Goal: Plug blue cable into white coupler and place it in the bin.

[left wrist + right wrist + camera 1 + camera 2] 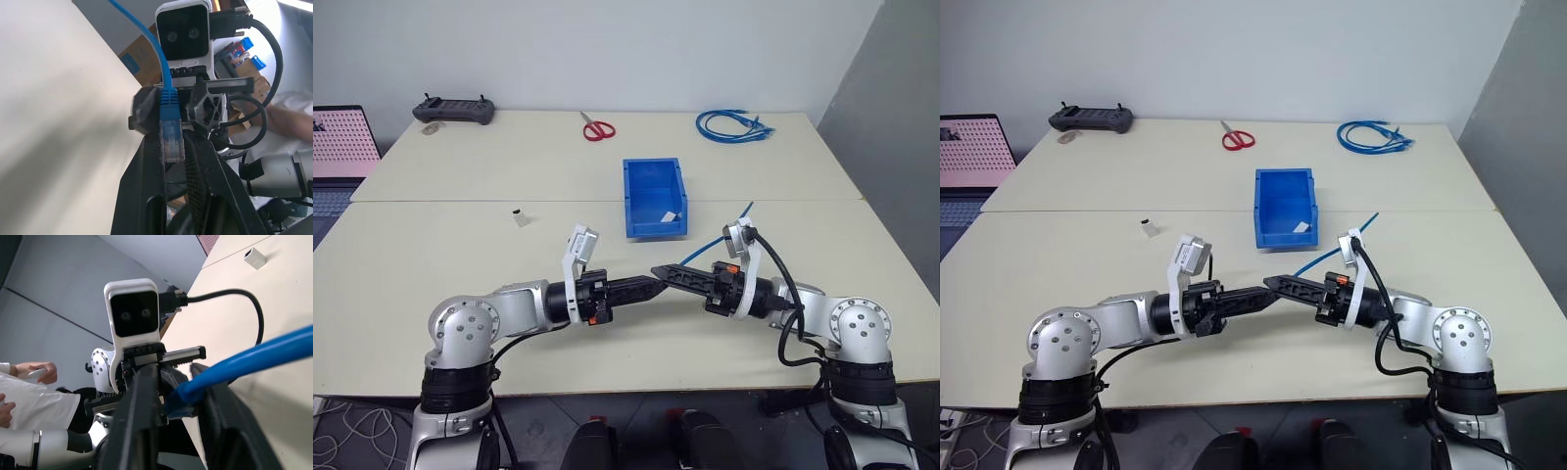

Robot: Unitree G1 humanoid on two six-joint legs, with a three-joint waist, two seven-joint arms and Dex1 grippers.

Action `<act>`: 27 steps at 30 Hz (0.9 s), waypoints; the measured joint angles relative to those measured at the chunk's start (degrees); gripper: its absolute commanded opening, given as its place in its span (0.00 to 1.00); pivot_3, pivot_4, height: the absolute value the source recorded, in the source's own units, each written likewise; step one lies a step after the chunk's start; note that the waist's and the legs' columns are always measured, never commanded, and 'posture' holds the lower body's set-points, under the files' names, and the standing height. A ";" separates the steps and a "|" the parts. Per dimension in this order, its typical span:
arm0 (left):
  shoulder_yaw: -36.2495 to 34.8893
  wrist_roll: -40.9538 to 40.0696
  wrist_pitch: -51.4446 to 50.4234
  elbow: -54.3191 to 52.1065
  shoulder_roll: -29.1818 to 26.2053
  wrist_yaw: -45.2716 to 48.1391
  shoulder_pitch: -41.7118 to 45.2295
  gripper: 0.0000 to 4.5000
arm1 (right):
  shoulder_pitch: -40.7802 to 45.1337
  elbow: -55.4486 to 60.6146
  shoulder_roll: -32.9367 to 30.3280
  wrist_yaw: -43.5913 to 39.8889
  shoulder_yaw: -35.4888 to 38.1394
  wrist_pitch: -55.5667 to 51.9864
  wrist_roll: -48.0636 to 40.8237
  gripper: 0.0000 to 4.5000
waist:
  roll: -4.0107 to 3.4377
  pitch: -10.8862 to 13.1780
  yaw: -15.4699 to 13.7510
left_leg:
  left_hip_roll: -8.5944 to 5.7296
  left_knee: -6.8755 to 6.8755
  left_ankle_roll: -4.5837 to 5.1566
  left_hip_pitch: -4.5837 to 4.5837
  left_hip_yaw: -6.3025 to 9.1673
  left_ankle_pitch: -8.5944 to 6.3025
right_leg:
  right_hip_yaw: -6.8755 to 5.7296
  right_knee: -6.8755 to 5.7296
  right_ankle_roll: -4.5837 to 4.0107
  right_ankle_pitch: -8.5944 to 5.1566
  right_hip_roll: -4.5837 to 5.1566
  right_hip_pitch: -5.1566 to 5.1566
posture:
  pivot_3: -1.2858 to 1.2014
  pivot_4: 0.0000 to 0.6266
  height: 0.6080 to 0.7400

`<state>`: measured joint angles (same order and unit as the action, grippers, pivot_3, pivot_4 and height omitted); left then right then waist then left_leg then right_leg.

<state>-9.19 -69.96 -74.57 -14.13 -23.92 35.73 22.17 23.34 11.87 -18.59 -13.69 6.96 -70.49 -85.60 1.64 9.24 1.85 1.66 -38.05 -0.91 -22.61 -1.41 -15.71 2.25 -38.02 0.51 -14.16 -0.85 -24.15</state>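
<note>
My two grippers meet tip to tip above the front of the table. In the left wrist view my left gripper (pixel 172 164) is shut on the clear plug of the blue cable (pixel 171 139). My right gripper (pixel 660 270) comes from the opposite side, its fingers closing on the cable's blue boot (pixel 182 397) just behind the plug. The rest of the cable (pixel 705 249) trails off to the right over the table. The white coupler (pixel 519 217) lies alone on the table, left of the grippers. The bin (pixel 656 231) stands just beyond them with a small white scrap inside.
Red-handled scissors (pixel 597 128), a coil of blue cables (pixel 732 125) and a black controller (pixel 455 110) lie along the far table. A laptop (pixel 340 147) sits at the far left. A person's hand (pixel 34 373) holds something in the right wrist view.
</note>
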 measured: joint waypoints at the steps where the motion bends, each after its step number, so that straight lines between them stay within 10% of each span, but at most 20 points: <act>1: 0.02 -0.19 0.01 0.00 0.00 0.07 -0.02 0.05 | -0.02 0.00 -0.21 -0.17 -0.02 0.00 -0.48 0.05 | 0.00 0.00 0.00 | 0.00 0.00 0.00 0.00 0.00 0.00 | 0.00 0.00 0.00 0.00 0.00 0.00 | 0.52 0.24 1.00; 10: 1.46 -1.28 0.07 -0.06 0.00 -0.03 -0.51 0.05 | -0.92 0.01 -3.13 -2.91 -1.05 0.07 -1.15 0.05 | 0.00 0.00 0.02 | 0.00 0.00 0.00 0.00 0.00 0.00 | 0.00 0.00 0.00 0.00 0.00 0.00 | 0.52 0.24 1.00; 17: 3.78 1.97 3.66 -2.87 -5.44 3.97 -2.05 0.45 | -0.06 0.00 -3.51 -2.53 -1.69 1.36 0.79 0.05 | -0.01 0.01 0.16 | 0.01 0.05 0.00 0.02 -0.06 0.00 | 0.07 0.01 0.00 0.00 -0.02 -0.05 | 0.52 0.24 1.00; 23: 12.46 21.02 20.15 -11.03 -20.97 15.73 -15.28 0.71 | 3.09 -3.01 -5.89 -4.90 -1.47 3.33 6.27 0.05 | -0.10 0.06 0.15 | 0.02 0.14 0.00 0.05 -0.14 0.00 | 0.13 0.05 -0.05 -0.03 0.04 -0.10 | 0.52 0.24 1.00; 27: 12.62 35.68 30.44 -10.80 -20.89 7.71 -19.97 0.88 | 3.11 -3.87 -7.71 -6.46 -0.40 4.31 9.07 0.05 | -0.15 0.11 -0.44 | 0.02 0.12 0.00 0.00 -0.11 -0.01 | 0.08 0.12 -0.01 0.00 0.25 -0.08 | 0.52 0.24 1.00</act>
<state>3.42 -34.28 -44.13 -24.93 -44.81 43.44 2.20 26.45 8.01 -26.30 -20.16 6.56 -66.18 -76.54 1.48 9.34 1.41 1.68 -37.94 -0.91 -22.61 -1.51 -15.71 2.33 -37.90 0.50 -14.16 -0.61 -24.24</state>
